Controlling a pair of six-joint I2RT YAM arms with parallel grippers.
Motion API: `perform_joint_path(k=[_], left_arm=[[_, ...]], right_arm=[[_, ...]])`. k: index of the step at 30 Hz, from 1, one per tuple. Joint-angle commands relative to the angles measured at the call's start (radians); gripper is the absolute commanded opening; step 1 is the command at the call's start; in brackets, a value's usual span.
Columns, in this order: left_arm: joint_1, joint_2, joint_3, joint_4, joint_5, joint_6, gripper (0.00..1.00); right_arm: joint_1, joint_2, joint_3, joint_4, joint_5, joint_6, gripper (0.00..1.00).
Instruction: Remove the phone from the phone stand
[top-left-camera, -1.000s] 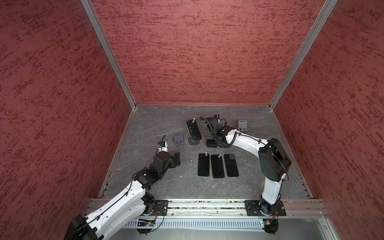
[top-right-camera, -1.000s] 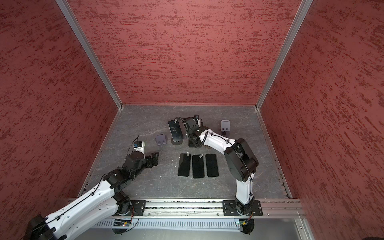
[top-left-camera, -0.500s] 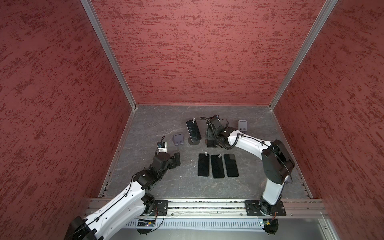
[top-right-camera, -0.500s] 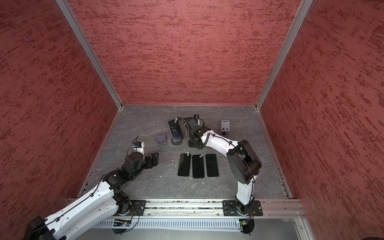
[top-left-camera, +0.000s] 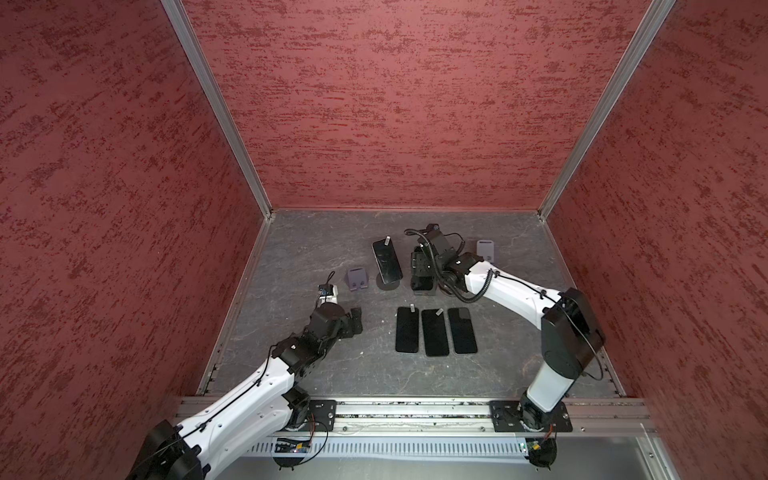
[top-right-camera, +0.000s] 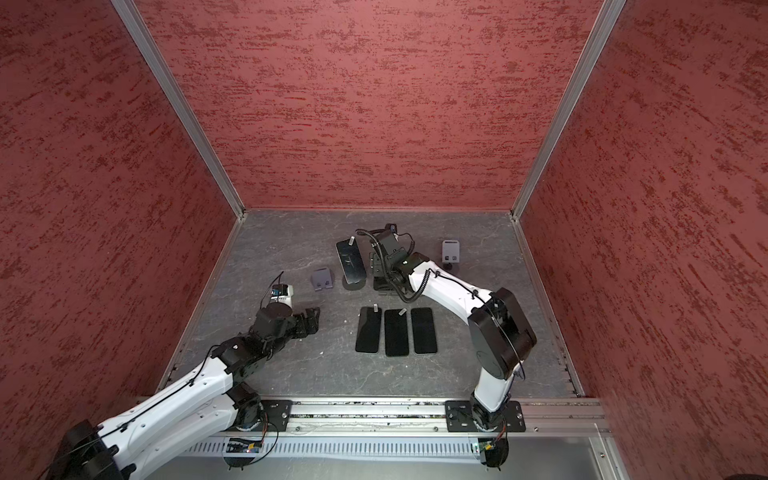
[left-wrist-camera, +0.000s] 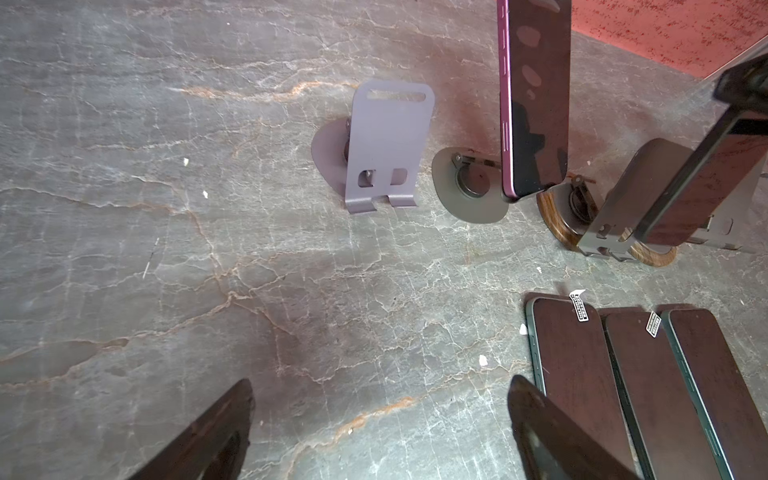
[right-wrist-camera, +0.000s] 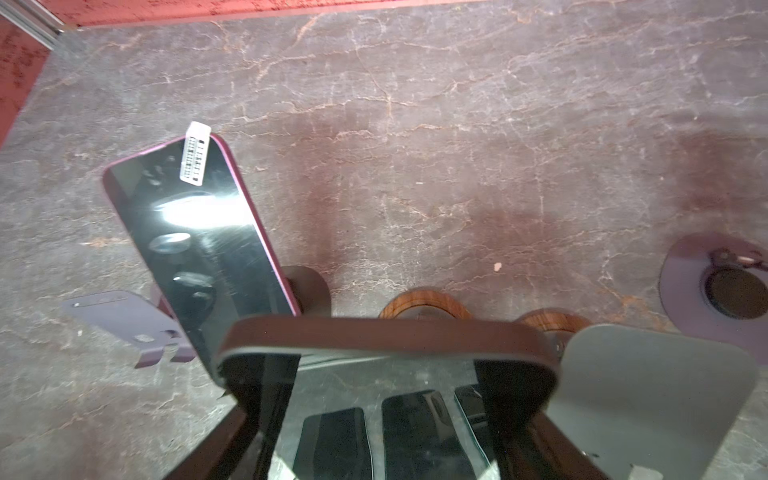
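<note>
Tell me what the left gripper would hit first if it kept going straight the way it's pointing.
Probably the bare table: the left gripper stands open and angles down at it. If it ran flatter, the empty grey stand comes next; depth is hard to judge.

Three flat phones (top-left-camera: 435, 331) lie before me; behind them, left to right: bare stand (top-left-camera: 358, 279), propped phone (top-left-camera: 387, 259), second phone, held up off its stand by my right gripper.

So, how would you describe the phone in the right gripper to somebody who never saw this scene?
Find the grey floor and the row of three flat phones. Behind it one phone leans on a stand and another is held up off its stand; take the right-hand phone. Its stand has a wooden base and the right gripper clamps its top, while the neighbour phone has a magenta edge.
</note>
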Motion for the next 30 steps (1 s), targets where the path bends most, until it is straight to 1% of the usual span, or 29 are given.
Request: perform_joint_path(k=[1,5,14,21,22,25,30], left_arm=[[0.005,0.014,0.022,0.045,0.019,-0.007,0.95],[0.005,0.040,0.027,0.070,0.032,-0.007,0.95],[0.000,0.089,0.044,0.116,0.068,-0.002,0.95],[-0.009,0.113,0.046,0.141,0.081,-0.010,0.95],[-0.012,0.115,0.047,0.143,0.081,-0.012,0.95],[-0.022,0.118,0.050,0.146,0.077,-0.018,0.95],[-0.045,0.117,0.053,0.171,0.061,-0.024,0.95]], right_arm=[[0.007,-0.070,0.002,-0.035,-0.024,-0.008,0.51],[0.007,-0.107,-0.005,-0.096,-0.033,-0.020,0.51],[0.005,-0.181,-0.077,-0.211,-0.024,-0.028,0.51],[-0.008,-0.266,-0.169,-0.244,-0.035,-0.022,0.52],[-0.011,-0.306,-0.183,-0.251,-0.031,-0.023,0.52],[-0.028,-0.352,-0.220,-0.275,-0.020,-0.022,0.52],[-0.085,-0.422,-0.302,-0.273,-0.020,-0.013,0.52]])
